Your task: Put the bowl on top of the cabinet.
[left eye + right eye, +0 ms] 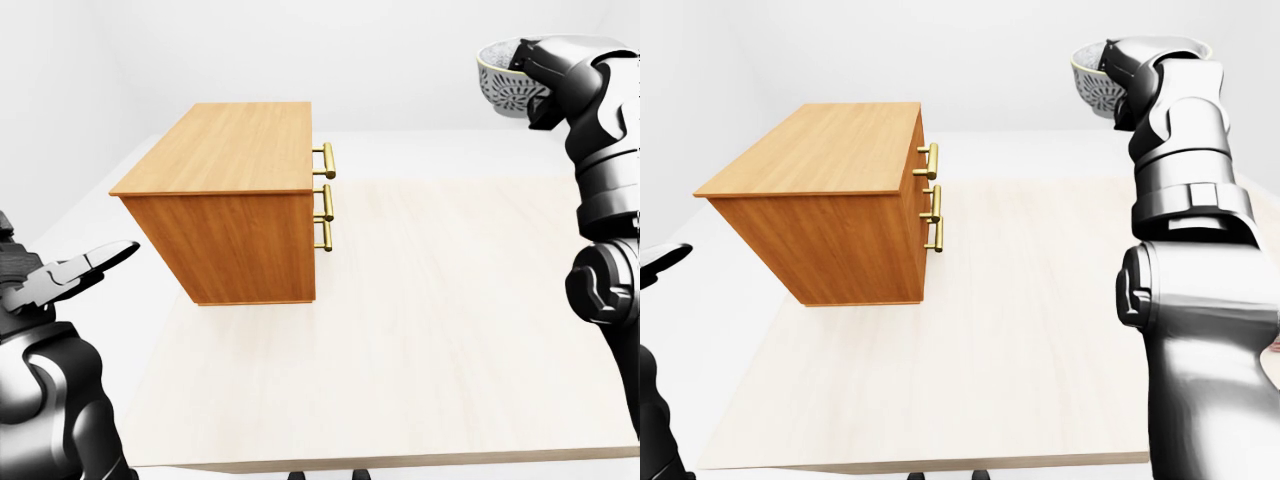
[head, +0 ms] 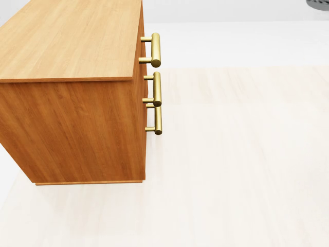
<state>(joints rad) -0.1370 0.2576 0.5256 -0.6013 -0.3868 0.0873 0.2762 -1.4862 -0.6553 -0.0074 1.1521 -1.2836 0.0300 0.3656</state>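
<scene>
White walls are closing off a plain room, and I am looking down on a pale wooden table (image 1: 420,330) with the cabinet (image 1: 225,190) standing toward its left side in the left-eye view, brass handles (image 1: 326,195) facing right. I am holding the bowl (image 1: 505,85) high in the right hand (image 1: 545,75), the fingers wrapped over its rim, up at the top right and well apart from the cabinet. The left hand (image 1: 75,272) is hovering low at the left edge with its fingers spread and nothing in them. As I judge it, I am carrying the bowl across, so I am planning to sweep it leftward while staying above the cabinet's top, centre it over the flat wood rather than near the handle edge, level it, lower until it is resting, and only then loosen the fingers. Tilting it during the swing is the risk I am watching.
</scene>
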